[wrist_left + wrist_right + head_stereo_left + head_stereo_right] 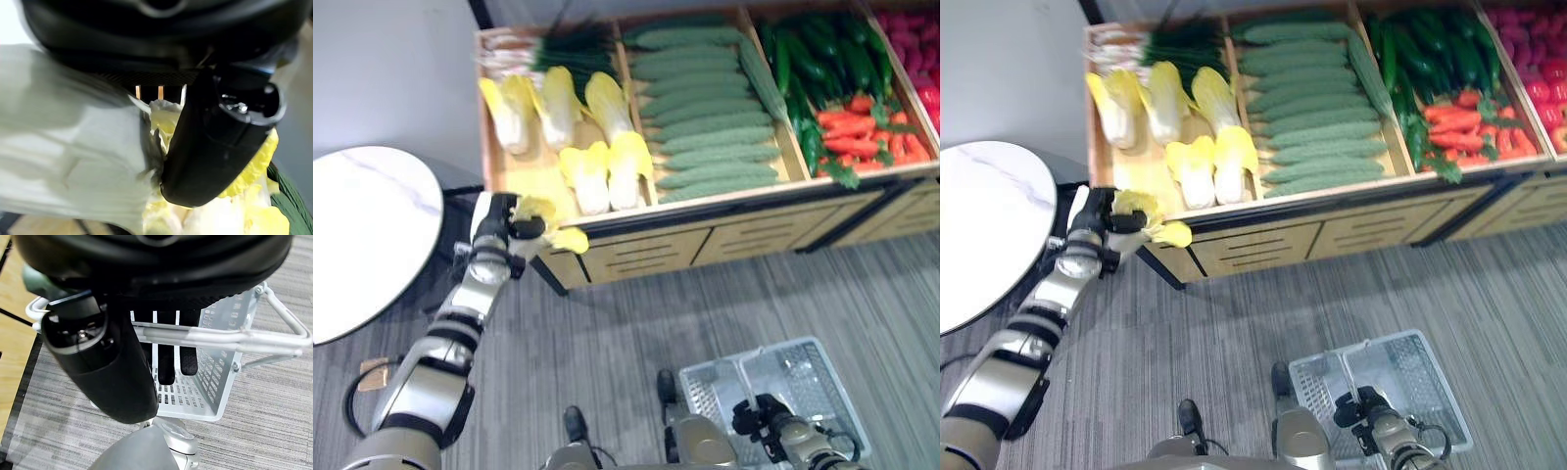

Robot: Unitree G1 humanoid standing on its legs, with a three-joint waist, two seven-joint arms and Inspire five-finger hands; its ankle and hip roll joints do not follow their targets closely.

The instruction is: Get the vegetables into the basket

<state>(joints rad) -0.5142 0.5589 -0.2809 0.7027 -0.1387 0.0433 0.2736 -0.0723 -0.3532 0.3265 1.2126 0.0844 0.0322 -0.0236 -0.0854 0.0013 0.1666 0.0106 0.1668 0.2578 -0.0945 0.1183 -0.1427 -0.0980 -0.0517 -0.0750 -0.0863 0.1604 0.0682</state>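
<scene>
Overhead, a wooden produce stand [724, 240] spans the far side, split into bins: napa cabbages [592, 147] at its left end, then cucumbers [705, 117], then dark green peppers [822, 59] above carrots [862, 127]. Grey striped carpet [705, 304] runs open along the stand's front edge. A round white table [367, 230] sits left of the stand's left corner, near it.

The grey plastic basket [803, 377] hangs over the carpet in front of the stand, right robot hand [1356, 411] curled round its wire handle [220, 337].

The left robot hand [504, 230] is at the stand's front left corner, clamped on one cabbage [553, 223], which overhangs the stand's front edge.
</scene>
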